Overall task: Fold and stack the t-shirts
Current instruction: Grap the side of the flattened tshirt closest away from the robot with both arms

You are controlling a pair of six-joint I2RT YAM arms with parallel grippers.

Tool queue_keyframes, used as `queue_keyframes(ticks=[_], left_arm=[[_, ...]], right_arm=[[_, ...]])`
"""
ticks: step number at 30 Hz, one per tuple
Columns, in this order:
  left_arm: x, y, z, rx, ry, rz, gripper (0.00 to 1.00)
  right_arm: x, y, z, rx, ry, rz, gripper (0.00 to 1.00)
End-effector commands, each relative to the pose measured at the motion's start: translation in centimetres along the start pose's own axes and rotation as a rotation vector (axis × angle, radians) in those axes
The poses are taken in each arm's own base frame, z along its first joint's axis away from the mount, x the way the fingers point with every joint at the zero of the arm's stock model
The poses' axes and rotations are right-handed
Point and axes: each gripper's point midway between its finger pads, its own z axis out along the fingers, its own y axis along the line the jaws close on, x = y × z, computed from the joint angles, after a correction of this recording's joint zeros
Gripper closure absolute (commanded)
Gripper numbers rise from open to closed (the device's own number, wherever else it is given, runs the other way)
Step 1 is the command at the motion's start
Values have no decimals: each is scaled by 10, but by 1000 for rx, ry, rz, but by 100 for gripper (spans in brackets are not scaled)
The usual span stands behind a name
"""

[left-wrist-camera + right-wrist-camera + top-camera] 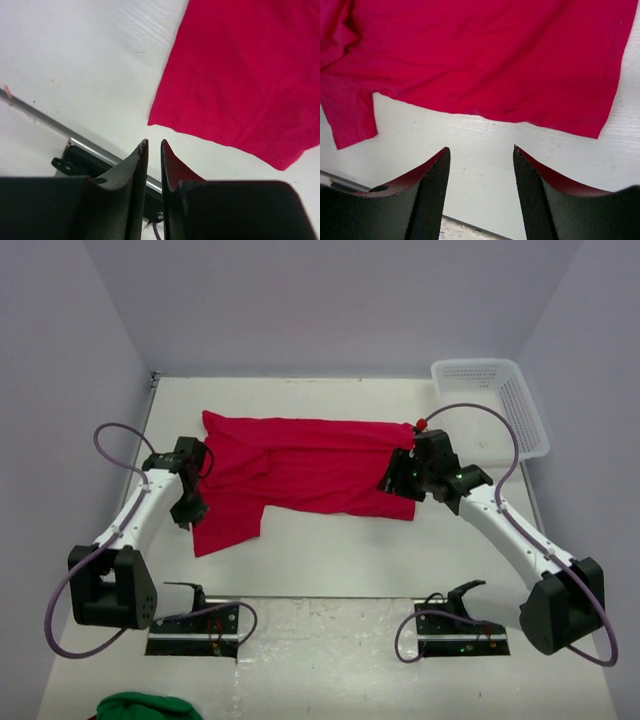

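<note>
T-shirt [310,472] spread between arms

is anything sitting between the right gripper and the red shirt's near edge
Nothing visible. In the right wrist view only bare white table lies between the open right gripper and the hem of the red t-shirt. The white mesh basket stands off at the far right, clear of that path.
</note>
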Motion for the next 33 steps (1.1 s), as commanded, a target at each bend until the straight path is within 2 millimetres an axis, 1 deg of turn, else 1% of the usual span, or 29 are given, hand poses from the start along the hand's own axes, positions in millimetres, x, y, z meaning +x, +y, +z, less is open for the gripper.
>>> queue_keyframes(ticks=[1, 3, 5, 7, 9, 10, 12, 13, 15, 19, 21, 22, 26, 30, 33], left_arm=[[2, 15, -4, -119, 14, -19, 82], [7, 13, 2, -130, 41, -26, 81], [11, 9, 10, -137, 71, -29, 82], [14, 9, 17, -156, 87, -27, 82], [18, 8, 22, -164, 108, -25, 80], [21, 10, 25, -178, 113, -21, 76], [23, 9, 29, -188, 133, -10, 72], [24, 9, 31, -189, 140, -4, 66], [27, 5, 35, -183, 168, 11, 66], [33, -2, 42, -163, 205, 24, 65], [37, -1, 47, -170, 226, 38, 67], [37, -5, 50, -152, 224, 42, 67], [54, -9, 62, -126, 278, 63, 70], [62, -11, 71, -96, 312, 76, 69], [61, -10, 74, -78, 327, 62, 69]], right_arm=[[-7, 16, -13, -107, -50, -50, 45], [-7, 23, -22, -155, -68, -80, 45], [-6, 26, -26, -178, -79, -96, 45], [-5, 33, -35, -221, -87, -114, 44], [-6, 35, -40, -239, -103, -120, 44], [-6, 38, -45, -257, -112, -125, 44], [-7, 39, -51, -270, -127, -132, 44], [-7, 41, -53, -280, -132, -138, 43], [-8, 41, -57, -285, -145, -141, 43], [-10, 40, -58, -276, -151, -139, 43], [-9, 41, -59, -282, -155, -139, 43], [-10, 42, -60, -286, -158, -140, 43], [-12, 41, -62, -278, -170, -139, 43], [-13, 41, -67, -280, -184, -144, 43], [-12, 41, -65, -283, -183, -146, 43]])
